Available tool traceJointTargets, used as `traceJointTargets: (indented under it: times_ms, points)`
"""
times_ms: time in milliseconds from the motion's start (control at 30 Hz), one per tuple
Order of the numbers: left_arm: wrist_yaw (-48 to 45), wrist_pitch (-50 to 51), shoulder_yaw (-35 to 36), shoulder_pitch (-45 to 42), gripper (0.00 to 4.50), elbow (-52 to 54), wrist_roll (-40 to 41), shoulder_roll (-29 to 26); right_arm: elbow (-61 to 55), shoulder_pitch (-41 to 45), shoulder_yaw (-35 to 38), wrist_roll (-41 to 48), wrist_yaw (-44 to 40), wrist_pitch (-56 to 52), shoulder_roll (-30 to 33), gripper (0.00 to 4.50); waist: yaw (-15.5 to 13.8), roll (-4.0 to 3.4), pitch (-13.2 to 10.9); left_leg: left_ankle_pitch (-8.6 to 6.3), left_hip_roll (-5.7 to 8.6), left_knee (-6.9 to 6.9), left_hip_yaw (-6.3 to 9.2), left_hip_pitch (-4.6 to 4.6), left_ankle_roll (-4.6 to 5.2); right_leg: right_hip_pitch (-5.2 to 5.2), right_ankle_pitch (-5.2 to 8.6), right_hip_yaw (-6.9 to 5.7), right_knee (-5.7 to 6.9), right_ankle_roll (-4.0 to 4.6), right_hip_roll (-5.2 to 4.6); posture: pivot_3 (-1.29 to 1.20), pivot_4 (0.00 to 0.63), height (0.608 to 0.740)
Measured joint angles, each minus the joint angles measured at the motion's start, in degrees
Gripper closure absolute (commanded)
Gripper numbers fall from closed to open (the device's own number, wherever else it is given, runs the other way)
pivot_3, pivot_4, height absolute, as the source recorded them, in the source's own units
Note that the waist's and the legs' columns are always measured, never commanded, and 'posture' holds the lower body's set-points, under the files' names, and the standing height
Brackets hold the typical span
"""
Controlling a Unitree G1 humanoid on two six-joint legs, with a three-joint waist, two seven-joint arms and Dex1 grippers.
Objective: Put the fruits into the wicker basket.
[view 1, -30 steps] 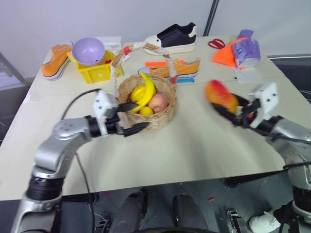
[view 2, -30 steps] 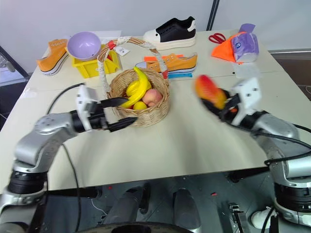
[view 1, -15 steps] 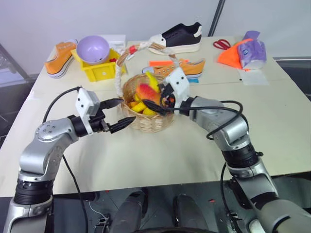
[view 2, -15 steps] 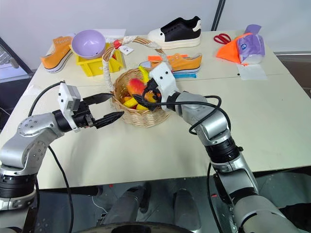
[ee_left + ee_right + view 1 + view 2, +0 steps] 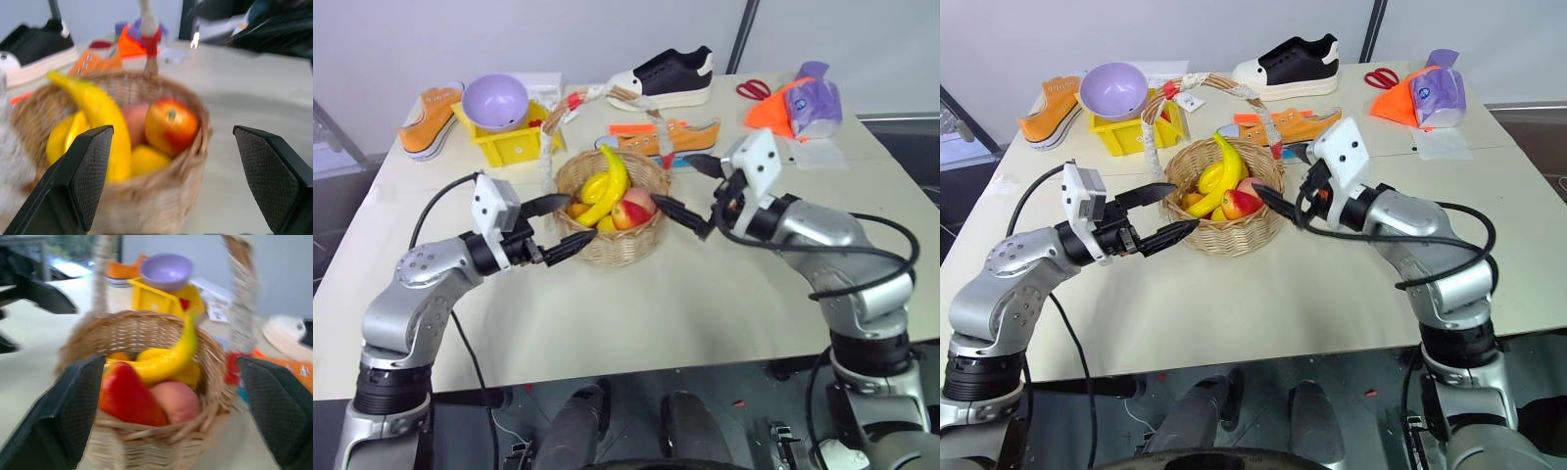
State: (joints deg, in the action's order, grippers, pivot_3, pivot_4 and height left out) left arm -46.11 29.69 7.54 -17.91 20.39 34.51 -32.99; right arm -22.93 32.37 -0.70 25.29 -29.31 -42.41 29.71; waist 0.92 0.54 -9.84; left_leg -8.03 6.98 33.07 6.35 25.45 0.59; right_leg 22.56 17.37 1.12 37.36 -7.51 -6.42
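A pale beige table (image 5: 724, 294) fills the middle, a plain light wall (image 5: 558, 39) stands behind it, and dark floor (image 5: 911, 127) shows at right.

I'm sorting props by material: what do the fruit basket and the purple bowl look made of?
The wicker basket: woven tan wicker, matte, strands visible; its handle looks wrapped in white and red cord. The purple bowl: smooth, even lilac, probably plastic, though glazed ceramic is possible.

- Looks like a robot test lab, not a home.
- Plain beige table (image 5: 724, 294) against a bare white wall (image 5: 509, 39).
- Odd props scattered: 3 loose shoes, scissors (image 5: 750, 88), yellow bin (image 5: 504, 142).
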Motion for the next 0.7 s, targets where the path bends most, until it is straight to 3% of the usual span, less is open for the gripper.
traceJointTargets:
  times_ms: [33, 133, 200, 233, 367, 400, 700]
  points:
    - [0.0, 0.0, 0.0, -0.1, 0.30, 0.0, 0.1, 0.0, 0.8, 0.3, -0.2, -0.4, 0.4, 0.3, -0.3, 0.07, 0.0, 0.00, 0.0, 0.00, 0.00, 0.00, 0.00, 0.00, 0.01, 0.00, -0.01, 0.00, 0.00, -0.02, 0.00, 0.00, 0.150, 0.740]
    - [1.2, -0.1, 0.4, -2.1, 0.30, -0.9, 1.2, 2.2, 14.9, 7.3, -1.1, -4.5, 4.5, 4.7, -7.0, 0.88, 0.0, 0.00, 0.0, 0.11, 0.03, 0.00, -0.05, 0.01, 0.08, -0.13, -0.08, 0.00, 0.02, -0.08, 0.02, 0.00, 0.150, 0.740]
    - [1.6, -0.1, 0.3, -2.9, 0.30, -0.6, 1.3, 2.6, 20.6, 9.7, -1.1, -6.1, 5.4, 7.9, -9.1, 1.77, -0.1, 0.01, 0.0, 0.11, 0.02, 0.01, -0.01, -0.07, 0.07, -0.07, -0.08, -0.04, 0.02, -0.08, 0.04, 0.00, 0.150, 0.740]
    - [2.0, -0.1, 0.3, -2.8, 0.30, -0.6, 1.3, 2.6, 22.7, 9.9, -1.1, -6.6, 5.4, 9.2, -9.5, 2.47, -0.3, 0.01, 0.0, 0.12, 0.03, -0.01, 0.02, -0.05, 0.07, -0.05, -0.08, -0.04, 0.01, -0.09, 0.04, 0.00, 0.150, 0.740]
    - [2.8, 0.0, 0.4, -2.1, 0.30, -0.3, 1.3, 2.7, 24.5, 9.9, -0.9, -7.1, 5.2, 10.3, -10.5, 4.26, -0.2, 0.01, 0.0, 0.12, 0.05, -0.02, 0.00, 0.01, 0.07, -0.02, -0.09, -0.02, 0.02, -0.10, 0.03, 0.00, 0.150, 0.740]
    - [2.9, 0.0, 0.4, -1.8, 0.30, 0.1, 1.3, 2.7, 24.5, 9.7, -0.7, -7.0, 5.2, 10.3, -10.4, 4.46, -0.2, 0.02, 0.0, 0.12, 0.04, -0.02, 0.01, 0.01, 0.07, 0.00, -0.09, -0.03, 0.02, -0.10, 0.04, 0.00, 0.150, 0.740]
    - [3.0, 0.0, -0.1, -1.7, 0.30, 0.3, 1.3, 3.1, 18.6, 5.8, 5.8, -6.6, 5.9, 10.3, -5.4, 4.46, -0.6, -0.01, 0.0, 0.11, 0.06, -0.01, 0.01, 0.03, 0.06, 0.02, -0.08, -0.02, 0.04, -0.09, 0.01, 0.00, 0.150, 0.740]
